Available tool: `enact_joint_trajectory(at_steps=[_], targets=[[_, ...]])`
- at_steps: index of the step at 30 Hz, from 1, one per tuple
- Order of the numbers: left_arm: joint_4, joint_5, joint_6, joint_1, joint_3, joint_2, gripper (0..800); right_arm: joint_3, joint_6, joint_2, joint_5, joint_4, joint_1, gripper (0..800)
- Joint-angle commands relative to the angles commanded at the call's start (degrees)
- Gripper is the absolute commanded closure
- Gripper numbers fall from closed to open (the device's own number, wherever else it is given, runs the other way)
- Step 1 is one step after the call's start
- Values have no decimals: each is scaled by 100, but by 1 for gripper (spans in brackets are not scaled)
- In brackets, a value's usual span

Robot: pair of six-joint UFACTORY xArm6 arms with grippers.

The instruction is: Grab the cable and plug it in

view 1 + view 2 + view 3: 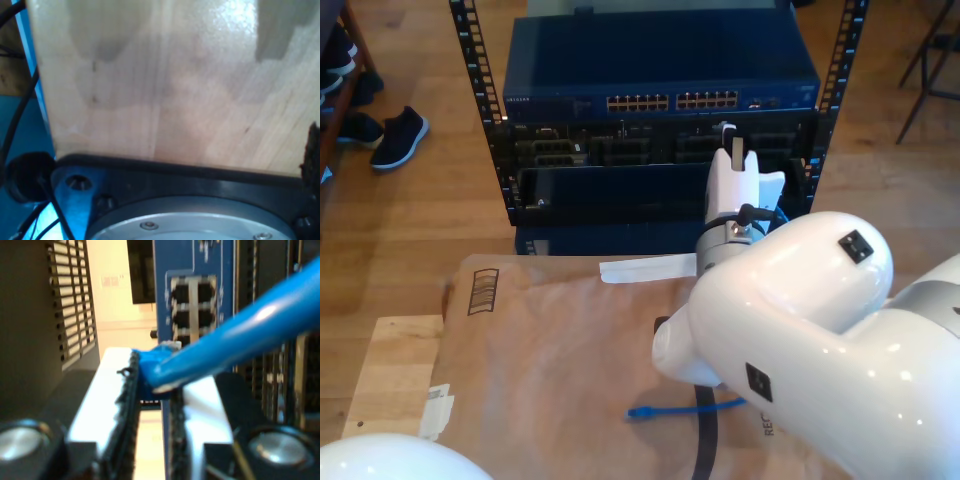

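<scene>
Clamping the thin bright-blue Ethernet cable (240, 335) near its blue-booted plug, my second end effector (152, 385) holds it before the dark blue network switch's ports (194, 307). Its far end lies on the brown paper-covered table (550, 350). My first end effector's state I cannot tell; its camera faces pale wood (175, 85).

Pale wooden board (170, 85) with visible grain. Black-edged round metal flange (200, 220) below it. Thin black wires (15, 120) alongside.
</scene>
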Motion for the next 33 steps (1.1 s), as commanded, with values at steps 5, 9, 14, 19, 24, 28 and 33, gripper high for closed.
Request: enact_joint_trajectory(at_steps=[5, 9, 14, 19, 24, 28, 33], targets=[[0, 0, 0, 0, 0, 0, 0, -264, 0, 141, 0, -211, -185, 800], [0, 0, 0, -9, 0, 0, 0, -378, 9, 246, 9, -229, -255, 800], [0, 0, 0, 0, 0, 0, 0, -378, 9, 299, 9, -440, -334, 800], [0, 0, 0, 0, 0, 0, 0, -484, 18, 378, 18, -607, -378, 800], [0, 0, 0, 0, 0, 0, 0, -571, 9, 448, 26, -730, -466, 800], [0, 0, 0, 0, 0, 0, 0, -615, 18, 501, 35, -756, -527, 800], [0, 0, 0, -9, 0, 0, 0, -712, 18, 580, 44, -818, -545, 800]])
